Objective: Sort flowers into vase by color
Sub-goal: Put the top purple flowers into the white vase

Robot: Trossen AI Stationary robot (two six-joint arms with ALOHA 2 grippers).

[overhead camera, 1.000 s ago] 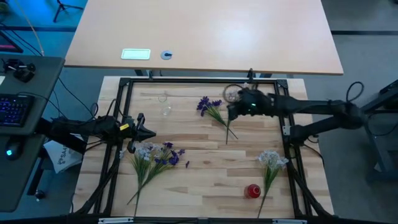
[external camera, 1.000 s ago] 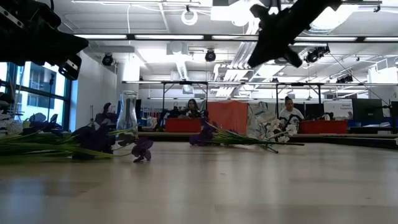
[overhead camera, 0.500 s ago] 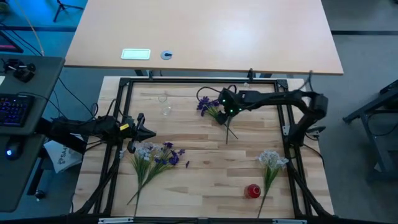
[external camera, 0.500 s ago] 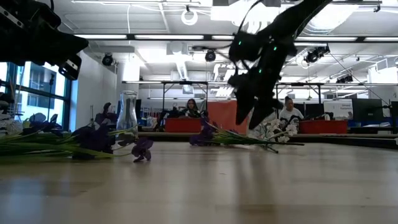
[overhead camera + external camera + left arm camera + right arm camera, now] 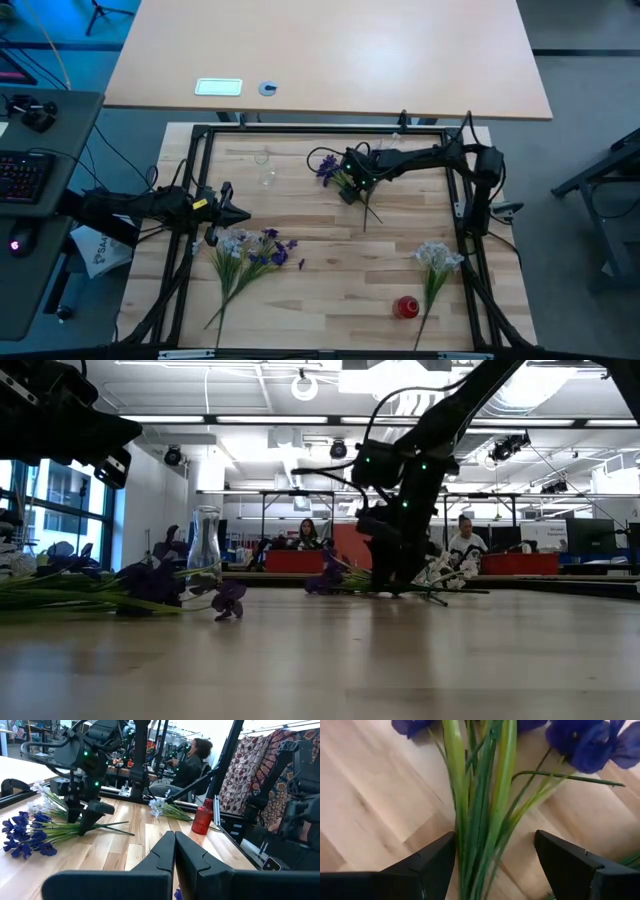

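Observation:
A purple flower spray [image 5: 333,170] lies flat on the far middle of the table, its green stems [image 5: 485,815] running toward the near side. My right gripper [image 5: 347,192] is down over it, open, one finger [image 5: 432,865] on each side of the stem bundle. I see no touch. In the low view the right gripper [image 5: 395,572] stands at table height. A mixed purple and white bunch [image 5: 250,250] lies near left, and a white spray [image 5: 436,258] near right. A clear glass vase [image 5: 265,168] stands far left. My left gripper [image 5: 240,213] hovers shut at the left.
A small red bottle-shaped vase [image 5: 405,306] stands near the front right, beside the white spray's stem. A black frame [image 5: 320,128] runs round the table. People sit in the room beyond the far edge [image 5: 465,540]. Bare wood lies in the table's middle.
My right gripper has come down over the purple spray's stems, its fingers now pointing down at the table. The flowers have stayed where they lay.

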